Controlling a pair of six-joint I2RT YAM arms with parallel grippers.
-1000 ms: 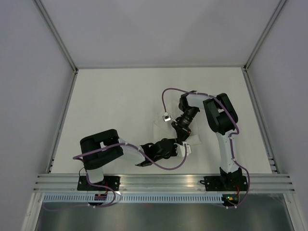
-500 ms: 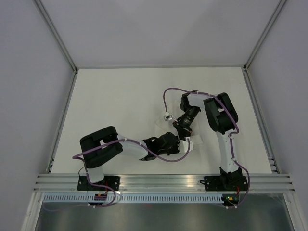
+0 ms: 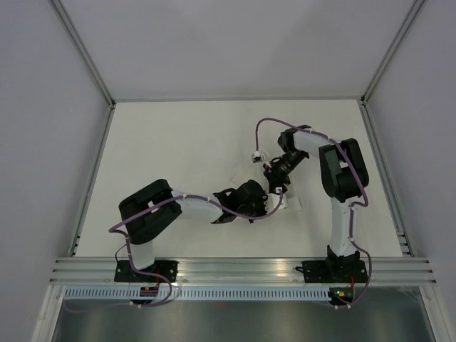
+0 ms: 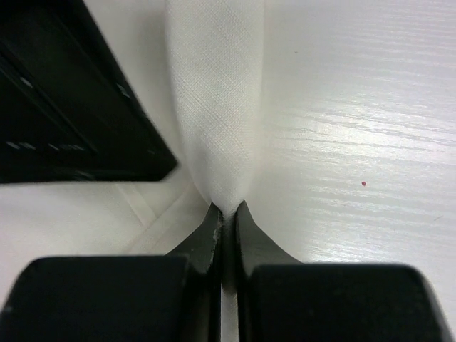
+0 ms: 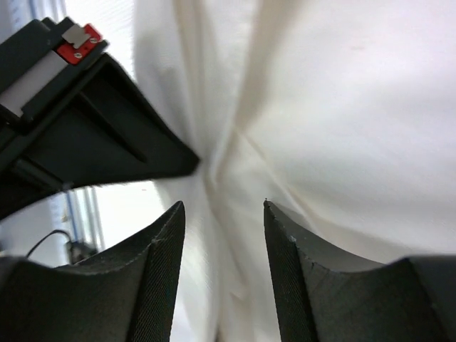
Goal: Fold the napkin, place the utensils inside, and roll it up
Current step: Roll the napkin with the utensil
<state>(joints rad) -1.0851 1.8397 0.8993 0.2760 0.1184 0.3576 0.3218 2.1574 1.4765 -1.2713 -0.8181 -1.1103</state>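
Observation:
The white napkin (image 3: pixel 242 179) lies bunched between the two grippers near the table's middle front. In the left wrist view a raised fold of the napkin (image 4: pixel 214 107) runs into my left gripper (image 4: pixel 226 217), which is shut on it. My left gripper (image 3: pixel 262 202) points right in the top view. My right gripper (image 5: pixel 222 206) stands open just above the creased napkin (image 5: pixel 342 107), nothing between its fingers; it sits beside the left one (image 3: pixel 274 187). The utensils are out of view.
The white table (image 3: pixel 178 142) is bordered by grey walls and a metal rail (image 3: pixel 235 271) at the near edge. The left gripper's black body (image 5: pixel 92 135) fills the right wrist view's upper left; the right gripper's body (image 4: pixel 71 92) crowds the left wrist view.
My left gripper has shut on a fold of the napkin. My right gripper has opened, letting the cloth go, and its arm has moved a little forward.

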